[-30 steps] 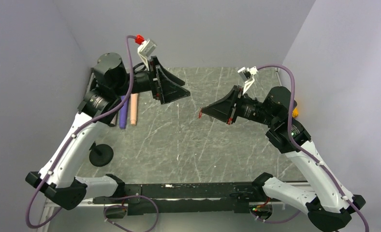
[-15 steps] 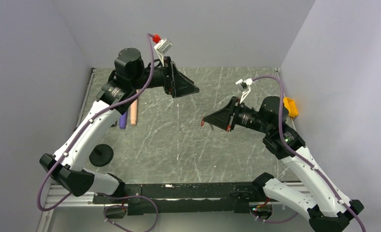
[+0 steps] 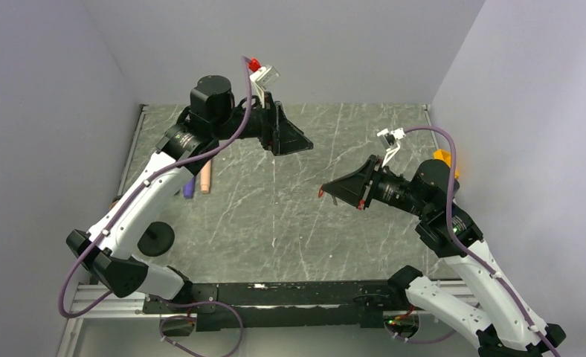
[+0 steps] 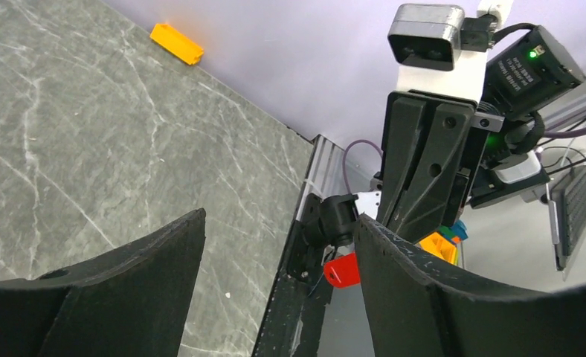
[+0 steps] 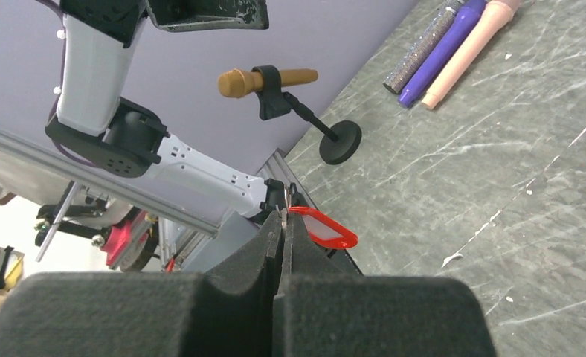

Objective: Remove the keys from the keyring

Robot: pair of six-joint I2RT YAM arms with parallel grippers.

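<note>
Left tool (image 3: 307,143) swung nearer, gaping, empty | right tool (image 5: 281,223) clamped on keyring (image 5: 323,229) | keyring juts toward left tool's gap

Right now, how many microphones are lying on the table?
3, lying side by side near the left edge of the table: a glittery silver microphone, a purple microphone beside it, then a peach microphone. Others may be hidden from view.

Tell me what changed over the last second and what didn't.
The left hand swung rightward, closing in on the right hand, and is still open and empty. The right hand drifted slightly right and nearer to the bases, staying shut on the keyring. The microphones and the microphone stand stayed put.
</note>
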